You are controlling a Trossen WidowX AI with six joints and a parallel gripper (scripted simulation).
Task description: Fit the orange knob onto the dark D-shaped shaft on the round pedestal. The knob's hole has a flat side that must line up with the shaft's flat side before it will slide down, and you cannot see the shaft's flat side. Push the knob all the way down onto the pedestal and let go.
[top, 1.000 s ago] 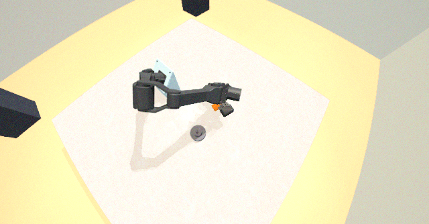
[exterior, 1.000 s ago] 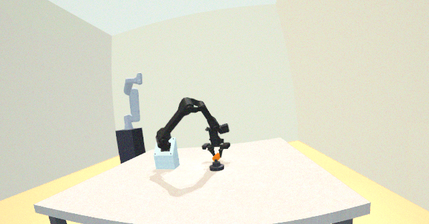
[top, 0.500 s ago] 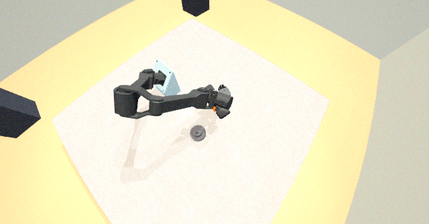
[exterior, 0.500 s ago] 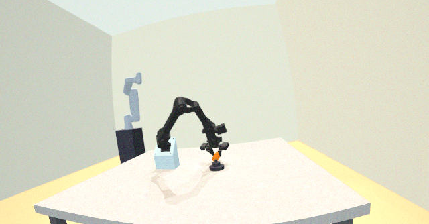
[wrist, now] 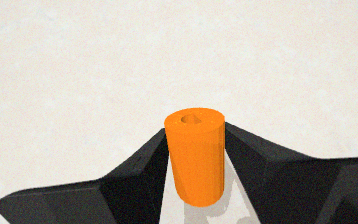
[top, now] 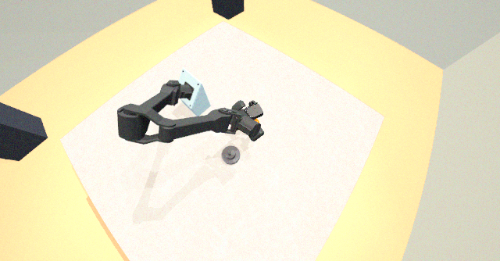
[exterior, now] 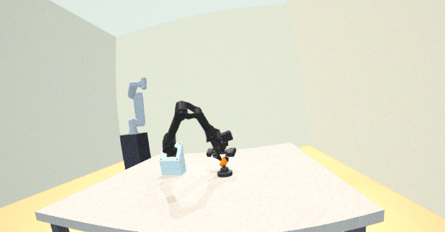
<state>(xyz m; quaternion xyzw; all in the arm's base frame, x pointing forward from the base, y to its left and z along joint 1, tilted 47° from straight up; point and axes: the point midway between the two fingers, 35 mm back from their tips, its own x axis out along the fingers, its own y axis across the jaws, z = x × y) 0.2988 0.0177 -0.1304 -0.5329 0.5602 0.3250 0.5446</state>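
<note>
The orange knob (top: 256, 120) (exterior: 223, 162) (wrist: 198, 165) is held between the fingers. It looks tilted in the exterior view. In the wrist view its end face with the hole is visible, and the hole's flat side is hard to make out. My gripper (exterior: 224, 159) (wrist: 193, 130) is shut on the knob, one finger on each side. The round dark pedestal (top: 226, 160) (exterior: 224, 174) stands on the table with its shaft (top: 230, 153) (exterior: 224, 167) upright and bare. In the top view the knob is up and to the right of the pedestal, apart from it. The shaft's flat side cannot be seen.
The arm's light blue base block (top: 201, 100) (exterior: 173, 167) is at the left of the pale table (top: 297, 144) (exterior: 278, 190). A grey arm (exterior: 139, 108) on a dark stand (exterior: 135, 150) is beyond the table in the exterior view.
</note>
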